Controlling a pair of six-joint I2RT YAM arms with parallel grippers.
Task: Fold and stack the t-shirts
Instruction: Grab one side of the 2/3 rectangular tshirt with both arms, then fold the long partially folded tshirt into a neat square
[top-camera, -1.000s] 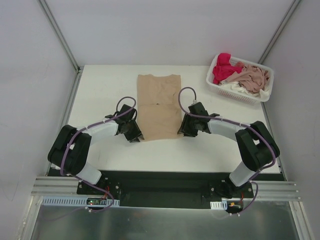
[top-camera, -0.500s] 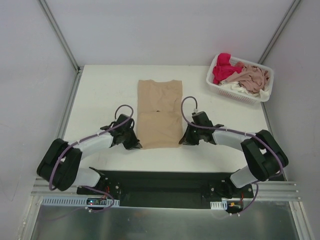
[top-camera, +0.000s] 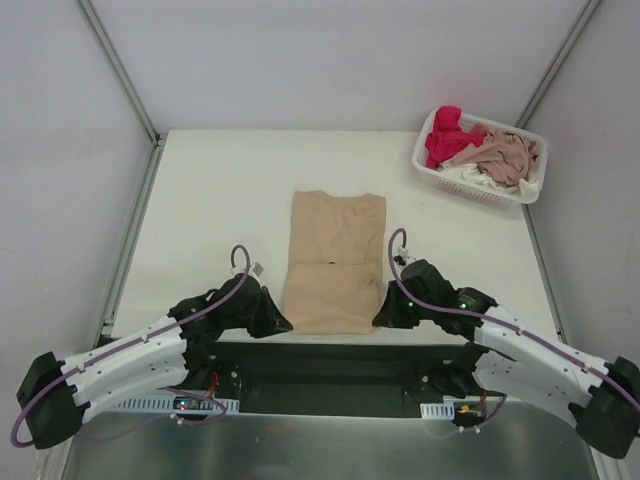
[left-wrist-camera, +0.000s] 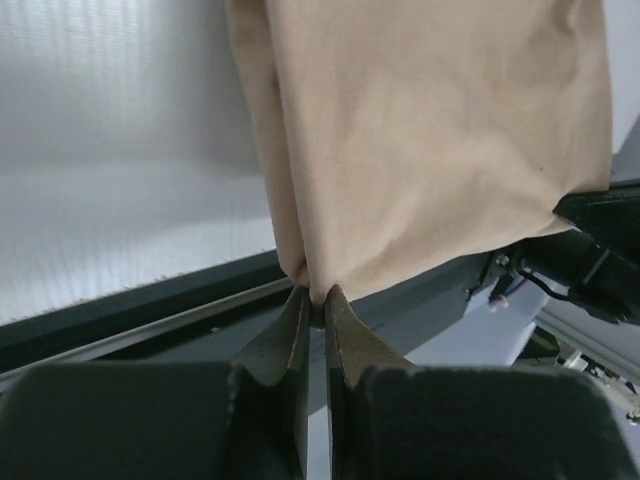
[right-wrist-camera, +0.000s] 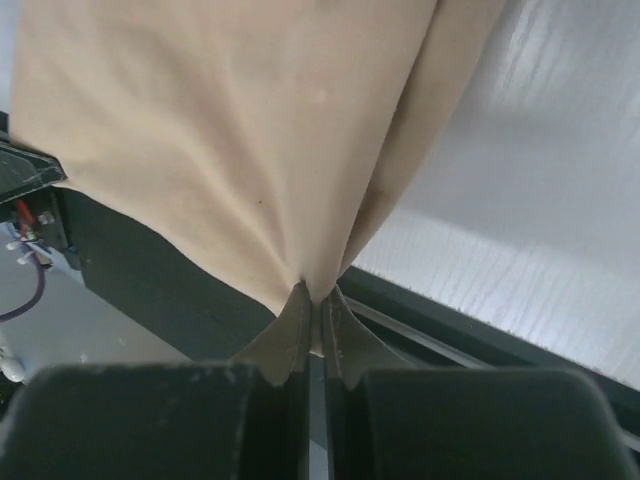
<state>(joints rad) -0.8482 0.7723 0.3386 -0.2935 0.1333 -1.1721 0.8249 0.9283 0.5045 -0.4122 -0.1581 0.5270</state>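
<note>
Four shirts show. One tan shirt (top-camera: 335, 262) lies on the table (top-camera: 210, 210) between the two grippers. The other three are bundled in one basket (top-camera: 452, 184), well beyond the right gripper and off to its outer side: a red shirt (top-camera: 447, 137), a pink shirt (top-camera: 505, 155) and a white shirt (top-camera: 470, 175).

The tan shirt is folded into a long, smooth rectangle with a faint crease across its middle. Its near edge sits at the table's near edge. The left gripper (top-camera: 275, 322) is at the near left corner of that edge and the right gripper (top-camera: 385, 318) at the near right corner.

In the left wrist view the left gripper (left-wrist-camera: 315, 300) has its two dark, tapered fingers pressed together on a pinch of tan cloth (left-wrist-camera: 430, 130). The soft matte fabric fans up and away from the tips in shallow folds, with a doubled layer along one side. In the right wrist view the right gripper (right-wrist-camera: 312, 298) pinches its corner the same way, and creases in the cloth (right-wrist-camera: 220, 130) radiate out from the closed tips.

The basket is white plastic lattice, rectangular with rounded corners. The three shirts in it are crumpled and overlapping.
</note>
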